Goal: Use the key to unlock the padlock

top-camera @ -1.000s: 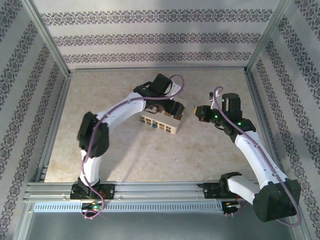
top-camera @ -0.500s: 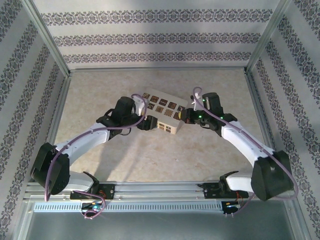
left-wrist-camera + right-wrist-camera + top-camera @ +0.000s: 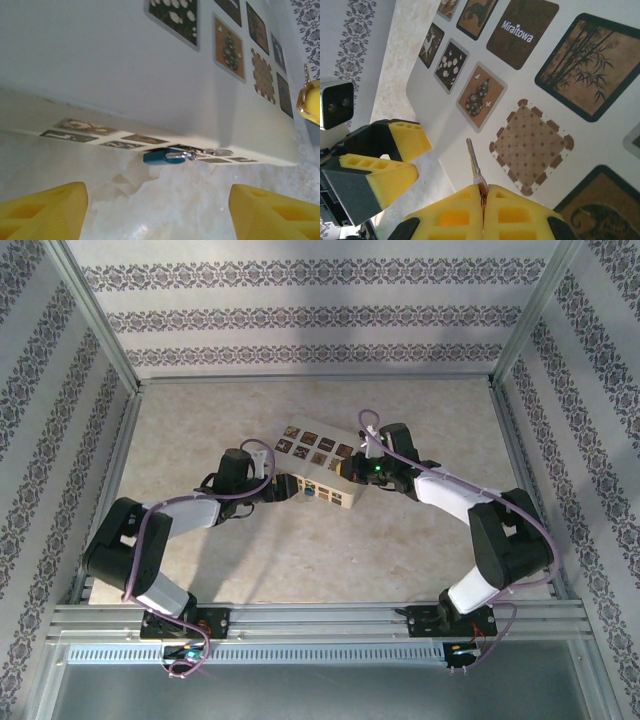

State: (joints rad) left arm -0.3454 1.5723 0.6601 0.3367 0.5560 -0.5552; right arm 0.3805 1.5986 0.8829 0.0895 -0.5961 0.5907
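A small blue padlock (image 3: 161, 156) with a silvery shackle hangs at the front side of the cream box (image 3: 125, 75), near the table top. My left gripper (image 3: 157, 215) is open, with its yellow fingers (image 3: 42, 210) spread wide just short of the padlock. From above, the left gripper (image 3: 283, 490) sits left of the padlock (image 3: 312, 494). My right gripper (image 3: 483, 192) is shut on the silver key (image 3: 474, 162), whose blade points out over the box's tiled lid (image 3: 530, 145). From above, the right gripper (image 3: 350, 470) hovers at the box's right end.
The cream box (image 3: 320, 465) with dark patterned tiles lies mid-table on the marbled surface (image 3: 300, 560). Patterned walls and metal frame posts (image 3: 100, 330) enclose the table. The left gripper's fingers (image 3: 395, 155) show close beside the key.
The left arm has swung off the box, folded low and come to the box's front left. The right gripper with the key has moved left, over the box's right end.
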